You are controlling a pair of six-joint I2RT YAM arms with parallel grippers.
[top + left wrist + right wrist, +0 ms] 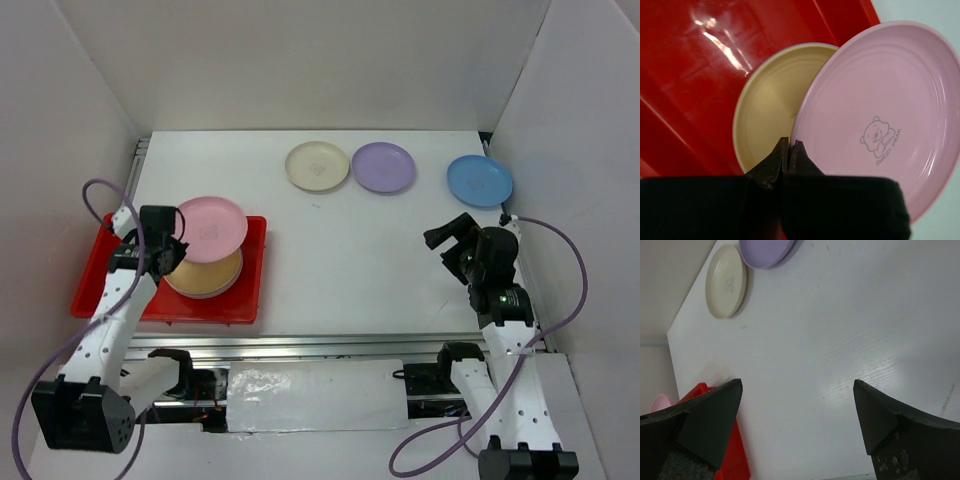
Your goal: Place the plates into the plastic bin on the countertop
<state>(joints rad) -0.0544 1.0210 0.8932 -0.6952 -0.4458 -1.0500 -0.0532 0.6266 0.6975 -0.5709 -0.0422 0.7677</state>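
Your left gripper (790, 150) pinches the round pink plastic plate (880, 110) by its rim, probably light, stiff, slippery; right gripper (797, 390) spread, empty

Plain white walls (300, 60) enclose the scene on three sides. A crinkled, shiny sheet (310, 395) lies along the near edge.

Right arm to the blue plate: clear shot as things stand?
Probably yes. The right fingers are open and empty, and the blue plate lies alone on the countertop just beyond them, nothing between. The purple plate sits off to its left.
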